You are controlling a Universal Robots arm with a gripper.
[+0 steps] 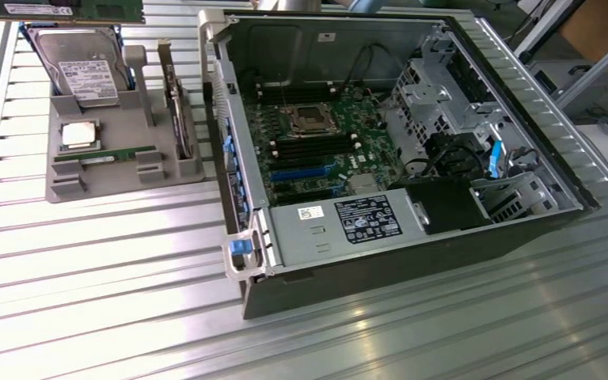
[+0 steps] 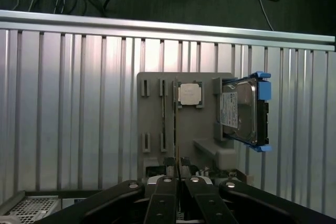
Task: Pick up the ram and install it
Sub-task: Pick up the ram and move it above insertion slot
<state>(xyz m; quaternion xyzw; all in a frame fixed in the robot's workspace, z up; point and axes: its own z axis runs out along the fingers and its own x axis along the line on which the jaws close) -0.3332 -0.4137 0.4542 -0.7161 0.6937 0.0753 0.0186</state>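
Observation:
My gripper (image 2: 178,176) is shut on the ram (image 2: 178,160), a thin stick seen edge-on between the two black fingers (image 2: 161,203). It hangs high above the grey holder (image 2: 152,119). A green strip with a white label, the ram (image 1: 72,8), shows at the top edge on the exterior view's left, above the holder (image 1: 114,180). A second, matching green stick (image 1: 104,154) lies in a slot of the holder. The open computer case (image 1: 389,277) stands to the exterior view's right, its motherboard showing black memory slots (image 1: 315,145) beside the processor socket (image 1: 309,119).
The holder also carries a hard drive with blue rails (image 1: 85,67) (image 2: 241,111), a square silver processor chip (image 1: 79,134) (image 2: 189,94) and an upright card with a metal bracket (image 1: 180,111). The ribbed metal table (image 1: 93,269) stretches around them. Cables (image 1: 494,158) and drive cages crowd the case's far side.

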